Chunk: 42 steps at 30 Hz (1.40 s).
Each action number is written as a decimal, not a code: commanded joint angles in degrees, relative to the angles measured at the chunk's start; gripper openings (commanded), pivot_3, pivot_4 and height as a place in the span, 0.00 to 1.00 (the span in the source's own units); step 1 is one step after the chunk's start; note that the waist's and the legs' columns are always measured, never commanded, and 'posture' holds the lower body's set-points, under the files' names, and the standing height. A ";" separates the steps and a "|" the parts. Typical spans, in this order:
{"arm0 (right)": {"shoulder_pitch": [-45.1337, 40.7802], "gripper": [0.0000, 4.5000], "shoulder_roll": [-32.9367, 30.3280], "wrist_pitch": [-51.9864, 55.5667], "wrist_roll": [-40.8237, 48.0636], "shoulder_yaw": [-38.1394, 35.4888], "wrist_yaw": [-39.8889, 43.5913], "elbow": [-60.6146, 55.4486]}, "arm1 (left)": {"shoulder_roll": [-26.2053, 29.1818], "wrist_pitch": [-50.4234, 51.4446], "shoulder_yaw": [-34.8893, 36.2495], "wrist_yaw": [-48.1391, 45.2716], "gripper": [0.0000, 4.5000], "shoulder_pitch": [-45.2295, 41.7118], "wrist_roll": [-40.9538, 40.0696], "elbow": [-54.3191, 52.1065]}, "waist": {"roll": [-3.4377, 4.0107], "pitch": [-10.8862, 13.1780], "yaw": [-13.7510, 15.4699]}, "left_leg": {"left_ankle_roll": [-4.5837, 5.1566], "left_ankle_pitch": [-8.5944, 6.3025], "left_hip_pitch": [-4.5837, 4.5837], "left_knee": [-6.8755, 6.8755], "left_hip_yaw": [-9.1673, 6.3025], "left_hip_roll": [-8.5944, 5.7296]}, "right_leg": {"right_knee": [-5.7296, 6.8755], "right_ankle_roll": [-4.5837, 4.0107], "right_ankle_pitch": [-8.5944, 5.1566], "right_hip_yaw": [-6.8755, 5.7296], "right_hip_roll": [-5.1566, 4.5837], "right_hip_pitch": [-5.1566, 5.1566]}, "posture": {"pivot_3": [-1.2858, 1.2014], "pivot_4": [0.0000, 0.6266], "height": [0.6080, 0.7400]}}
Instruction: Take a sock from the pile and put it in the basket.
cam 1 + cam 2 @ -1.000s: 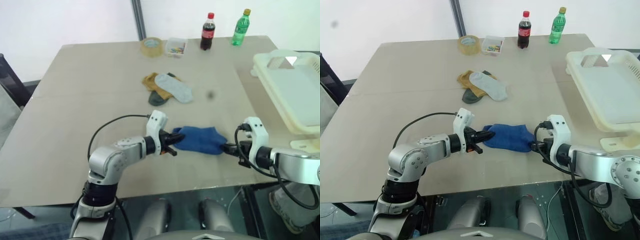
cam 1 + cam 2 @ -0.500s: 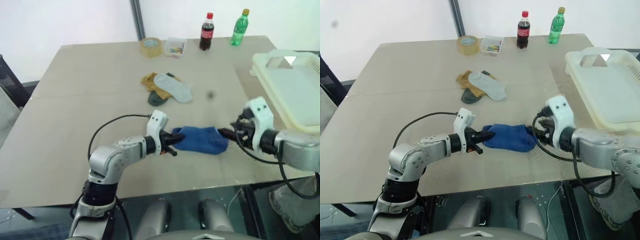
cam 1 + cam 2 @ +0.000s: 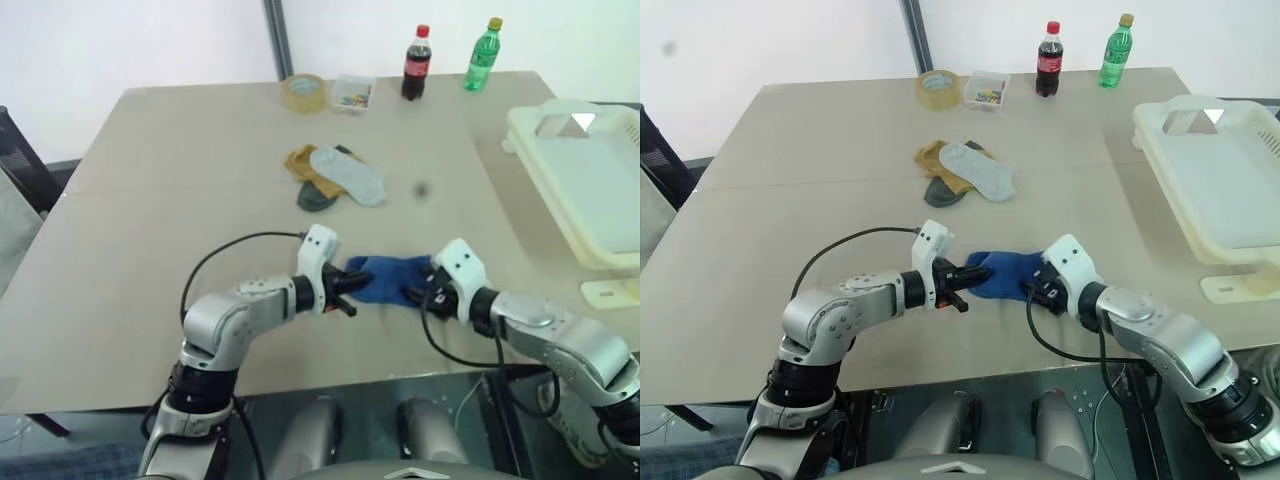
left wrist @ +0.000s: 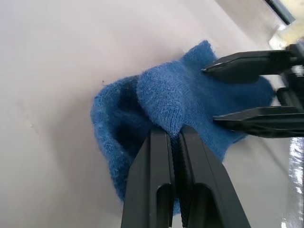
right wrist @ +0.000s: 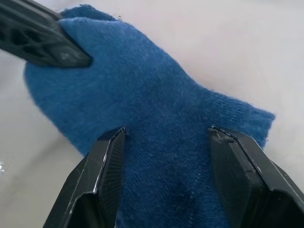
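Two claws meet one fuzzy blue sock (image 3: 388,277): left claw (image 4: 174,137) pinching it, right claw (image 5: 167,142) spread wide

Blue sock (image 3: 388,279): lies crumpled on the near part of the table, apart from the pile. Pile (image 3: 336,176): mustard, grey and dark green socks overlapping, farther back at centre. Basket (image 3: 590,190): cream-white, slotted, at the table's right edge.

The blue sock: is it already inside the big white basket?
No, the blue sock lies on the table between the two grippers, while the basket sits apart at the table's right edge.
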 commanded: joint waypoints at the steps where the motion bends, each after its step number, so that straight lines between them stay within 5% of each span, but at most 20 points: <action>1: 0.86 0.65 1.39 0.75 -2.59 -2.21 1.65 0.26 | 0.70 0.11 1.19 -0.83 0.42 0.11 -1.33 -1.86 | 0.00 -0.01 -0.01 | 0.00 0.00 0.01 0.00 0.01 0.00 | 0.00 0.00 0.00 0.01 0.00 0.00 | 0.52 0.24 1.00; 5: 1.94 0.65 3.36 2.56 -5.11 -2.61 2.15 0.60 | 0.35 1.48 4.75 1.47 0.83 -0.54 -1.77 0.27 | 0.01 -0.01 0.00 | 0.00 0.00 0.04 0.00 0.00 -0.01 | 0.01 0.00 0.00 0.01 0.00 0.02 | 0.52 0.24 1.00; 7: 2.45 0.65 4.17 3.21 -6.19 -2.77 2.49 0.60 | -0.70 3.99 7.71 2.31 0.96 -0.84 -3.88 1.05 | 0.01 -0.02 -0.01 | 0.00 0.00 0.06 0.00 -0.01 -0.01 | 0.02 0.00 0.00 0.00 0.00 0.03 | 0.52 0.24 1.00; 36: 4.67 0.65 11.51 8.19 -15.93 -3.48 5.88 -0.81 | 9.00 7.08 3.78 0.53 0.96 -5.59 0.89 9.70 | -0.18 -0.40 -0.25 | 0.23 -0.17 0.95 -0.16 -0.06 -0.01 | -0.03 0.00 -0.01 -0.03 -0.01 0.79 | 0.52 0.24 1.00; 42: 4.72 0.65 12.32 8.47 -16.89 -3.62 6.13 -0.66 | 4.97 11.00 3.75 1.36 0.96 -5.25 -1.51 11.09 | -0.16 -0.45 -0.18 | 0.23 -0.17 0.98 -0.19 -0.06 0.00 | -0.04 0.00 -0.01 -0.02 -0.01 0.80 | 0.52 0.24 1.00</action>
